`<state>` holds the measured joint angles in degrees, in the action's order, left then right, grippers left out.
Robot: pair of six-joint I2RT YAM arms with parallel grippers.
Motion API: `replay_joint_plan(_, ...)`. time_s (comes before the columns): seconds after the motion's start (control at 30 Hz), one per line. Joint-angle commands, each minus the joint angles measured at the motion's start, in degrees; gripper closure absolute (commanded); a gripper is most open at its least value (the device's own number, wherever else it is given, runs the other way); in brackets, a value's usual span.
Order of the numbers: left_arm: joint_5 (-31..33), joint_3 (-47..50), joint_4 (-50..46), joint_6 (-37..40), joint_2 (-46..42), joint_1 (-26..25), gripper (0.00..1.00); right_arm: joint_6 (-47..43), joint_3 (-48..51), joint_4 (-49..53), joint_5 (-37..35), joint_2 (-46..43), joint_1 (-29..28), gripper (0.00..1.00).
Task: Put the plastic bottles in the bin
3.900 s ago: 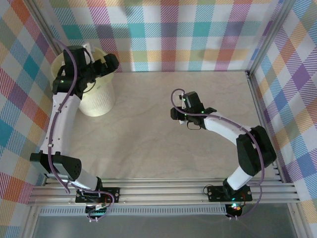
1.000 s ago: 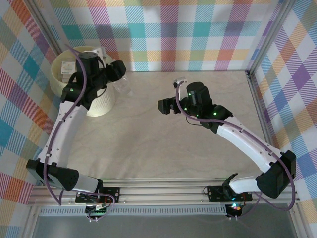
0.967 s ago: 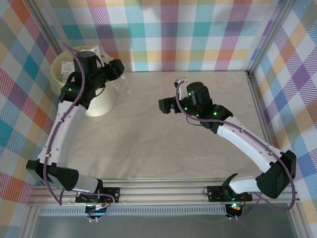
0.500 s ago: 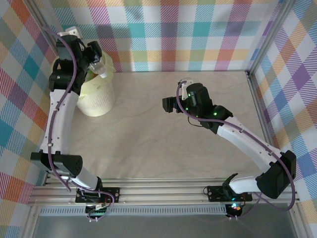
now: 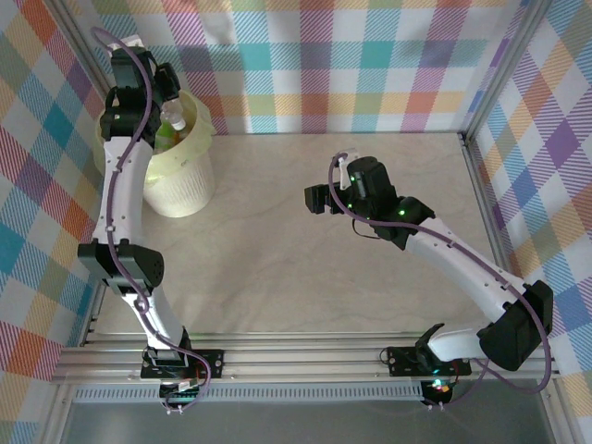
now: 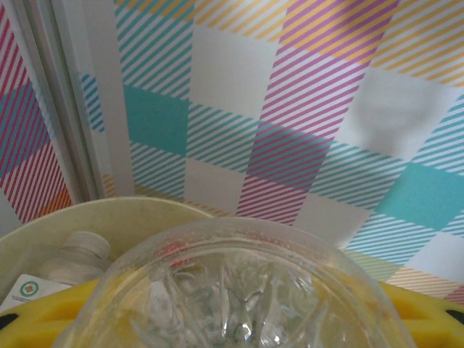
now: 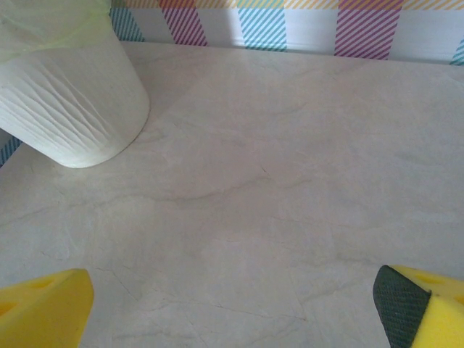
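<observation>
**Bottle's over the bin now, just needs letting go**

A second back the left gripper (image 5: 172, 115) had its bottle out to the right of the big round pale-yellow plastic bin (image 5: 190, 190), over the table. Now the arm has swung up, and the small crushed clear plastic bottle (image 6: 232, 290) hangs above the bin's open mouth. Its base faces the wrist camera and it's pinched between the yellow fingers (image 6: 43, 322). Still clamped, not dropped yet. To me the carry is done and all that's left for this one is opening up. From there it should fall inside rather than clip the rim, though I can't judge the margin on the far side.

Right of the bin, the right gripper (image 5: 314, 199) has hardly budged over that second. Its yellow fingers (image 7: 43, 304) are spread wide with nothing between them. It hovers over the pale marbled table (image 7: 275, 181), and its wrist view has the bin's ribbed white lower body off to the left.

Labels: inside the bin, another clear bottle with a white cap (image 6: 85, 246) lies near the left wall. Beside it is a white label with a small round green logo (image 6: 27, 287). The print's too small to read, so no brand from me. The held bottle shows a hint of red through the plastic, but no lettering I can make out.
</observation>
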<state>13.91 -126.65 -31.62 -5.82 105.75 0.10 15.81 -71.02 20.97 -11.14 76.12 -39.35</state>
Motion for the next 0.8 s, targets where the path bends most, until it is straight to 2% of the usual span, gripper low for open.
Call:
replay_joint_plan(0.0,-3.00,-2.11,-1.60,0.72,1.46,1.73,0.53,-0.06,-0.83,0.85,-0.29,-1.06,-0.02,0.00)
replay_joint_plan(0.17,-8.07,-2.11,-4.92,2.93,4.00,2.45,0.53,0.44,-0.69,1.41,-0.34,-1.06,0.02,0.00)
replay_joint_plan(0.33,-11.16,-2.41,-5.91,4.27,6.54,2.80,0.47,0.66,-1.13,1.72,-0.20,-0.38,-0.02,0.00)
replay_joint_plan(0.43,-10.86,-4.65,-6.97,4.68,9.21,2.77,0.43,0.97,-1.46,1.91,-0.06,0.08,-0.02,0.00)
replay_joint_plan(0.5,-8.39,-7.17,-8.60,4.77,11.62,2.79,0.41,1.20,-1.65,2.12,0.11,0.19,-0.02,0.00)
replay_joint_plan(0.53,-6.52,-9.00,-9.69,4.55,12.85,2.84,0.38,1.27,-1.66,2.27,0.15,0.09,-0.02,0.00)
replay_joint_plan(0.6,-3.94,-13.13,-12.64,2.41,15.36,3.21,0.23,1.29,-1.57,2.65,0.13,-0.08,-0.02,0.00)
replay_joint_plan(0.63,-4.44,-15.96,-14.61,0.52,16.37,3.65,0.17,1.32,-1.44,2.80,0.04,-0.26,0.00,0.00)
replay_joint_plan(0.77,-9.38,-19.36,-15.95,-5.52,15.70,4.69,0.07,1.19,-1.06,3.44,-0.42,-0.78,-0.02,0.00)
